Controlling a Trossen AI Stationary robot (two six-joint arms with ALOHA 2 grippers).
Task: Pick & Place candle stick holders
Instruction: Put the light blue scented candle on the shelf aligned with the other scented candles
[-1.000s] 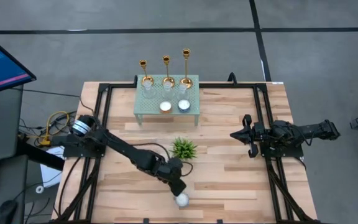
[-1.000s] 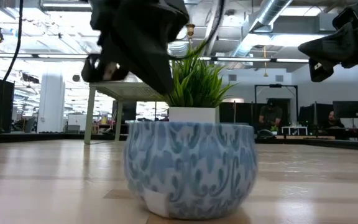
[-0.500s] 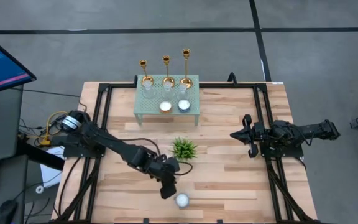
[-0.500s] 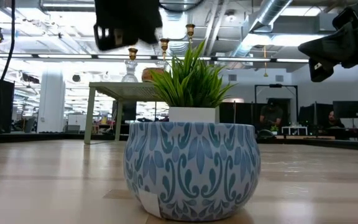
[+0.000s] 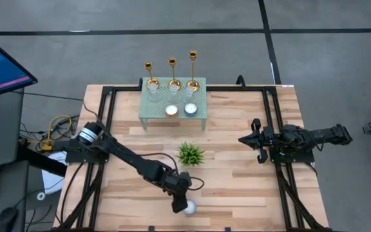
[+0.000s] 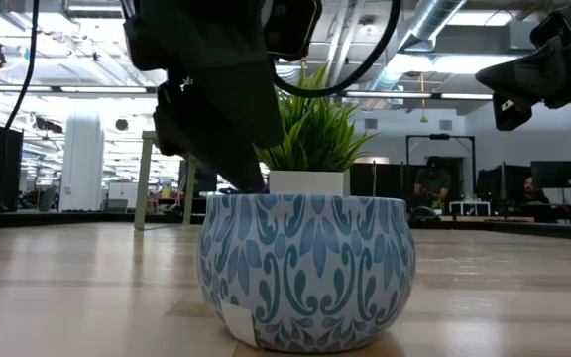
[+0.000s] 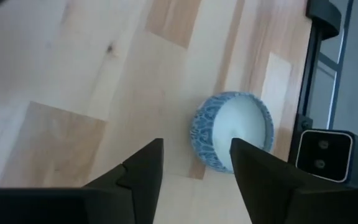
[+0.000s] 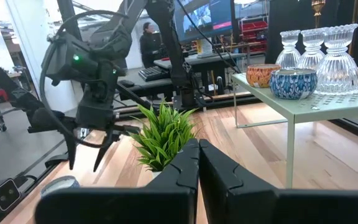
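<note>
From above, your left gripper (image 5: pixel 180 207) hangs over the blue patterned bowl (image 5: pixel 189 207) near the desk's (image 5: pixel 237 180) front edge, while three candle stick holders (image 5: pixel 172 72) stand untouched along the back of the green stand (image 5: pixel 201 82); the right gripper (image 5: pixel 251 140) waits at the right.

At desk height, that bowl fills the foreground.

Your left wrist shows fingers half open, holding nothing; descending could nudge the bowl.

Your right wrist shows fingers pressed together, three glass cups (image 8: pixel 317 53) and two tealights (image 8: pixel 278 78) on the stand.

A blue-patterned bowl (image 6: pixel 305 270) sits on the wooden table (image 6: pixel 77 297); the left gripper (image 6: pixel 216 109) hangs at its eleven o'clock, a green plant (image 6: pixel 315 134) behind.
</note>
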